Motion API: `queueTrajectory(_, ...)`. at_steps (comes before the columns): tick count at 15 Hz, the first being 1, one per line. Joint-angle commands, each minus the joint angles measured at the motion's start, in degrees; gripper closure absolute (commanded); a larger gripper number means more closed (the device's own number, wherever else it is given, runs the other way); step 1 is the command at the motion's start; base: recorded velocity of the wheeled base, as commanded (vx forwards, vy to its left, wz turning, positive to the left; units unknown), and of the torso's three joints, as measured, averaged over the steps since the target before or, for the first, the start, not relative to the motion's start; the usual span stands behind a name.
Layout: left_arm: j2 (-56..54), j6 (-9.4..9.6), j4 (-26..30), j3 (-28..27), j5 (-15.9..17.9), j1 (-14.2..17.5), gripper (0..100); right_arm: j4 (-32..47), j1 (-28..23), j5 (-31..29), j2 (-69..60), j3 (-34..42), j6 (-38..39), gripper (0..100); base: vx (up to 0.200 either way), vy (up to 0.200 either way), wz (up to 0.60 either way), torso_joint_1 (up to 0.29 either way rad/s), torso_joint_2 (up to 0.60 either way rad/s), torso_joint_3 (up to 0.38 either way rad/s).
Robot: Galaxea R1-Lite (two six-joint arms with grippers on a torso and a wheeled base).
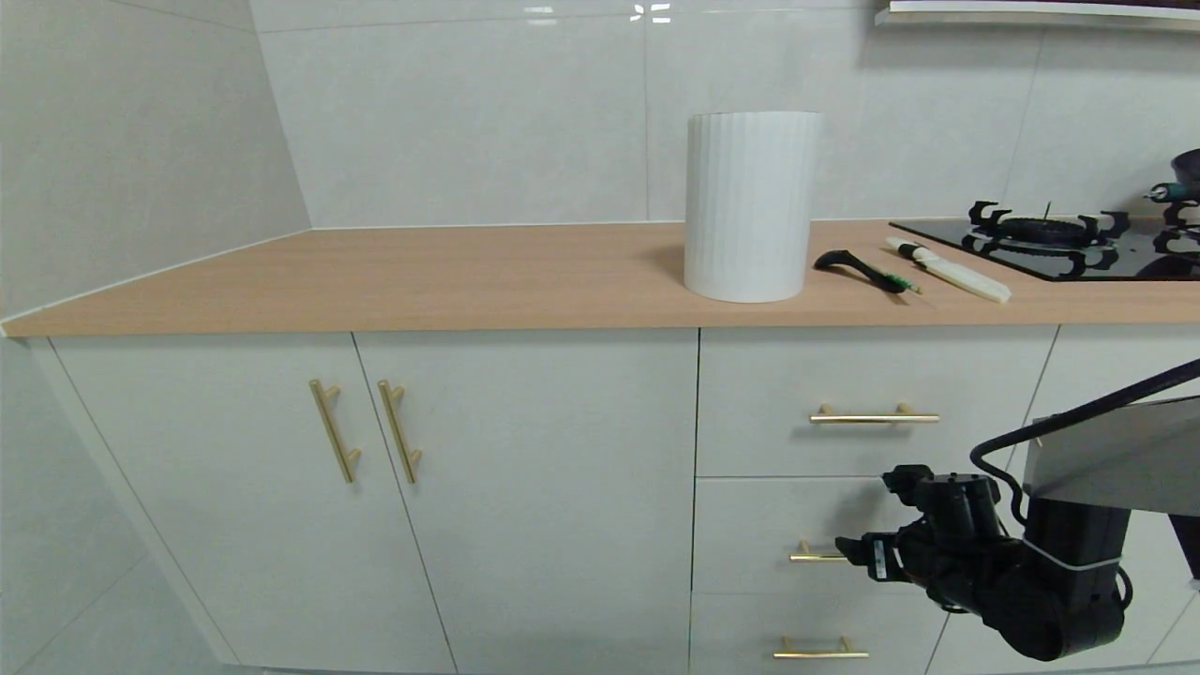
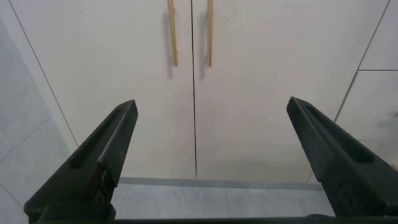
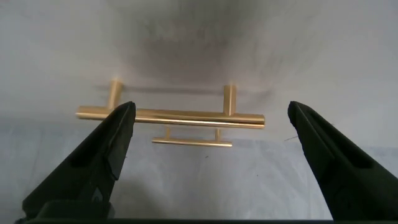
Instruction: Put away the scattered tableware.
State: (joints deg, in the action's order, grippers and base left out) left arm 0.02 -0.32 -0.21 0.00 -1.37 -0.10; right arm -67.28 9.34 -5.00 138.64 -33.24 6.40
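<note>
Two utensils lie on the wooden countertop: a black-handled one with a green end and a long white one, both right of a tall white ribbed container. My right gripper hangs low in front of the drawers, open, facing the middle drawer's gold handle. In the right wrist view that handle runs across between the open fingers, a short way off and untouched. My left gripper stands open and empty, facing the cupboard doors.
A black gas hob fills the counter's right end. Three drawers with gold handles stack under the utensils. Double cupboard doors with two gold handles are to the left. A tiled wall backs the counter.
</note>
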Motion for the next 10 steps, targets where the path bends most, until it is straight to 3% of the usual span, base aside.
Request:
queueTrajectory(1, -0.02, -0.03, -0.06, 0.00, -0.04, 0.01, 0, -0.04, 0.07, -0.28, 2.33, -1.39, -0.07, 0, 0.000, 0.000, 0.00, 0.000, 0.00, 0.000)
queueTrajectory(10, -0.02, -0.03, 0.03, 0.00, -0.04, 0.01, 0, 3.82, 0.51, -3.09, 4.71, -5.96, -0.34, 0, 0.000, 0.000, 0.00, 0.000, 0.00, 0.000)
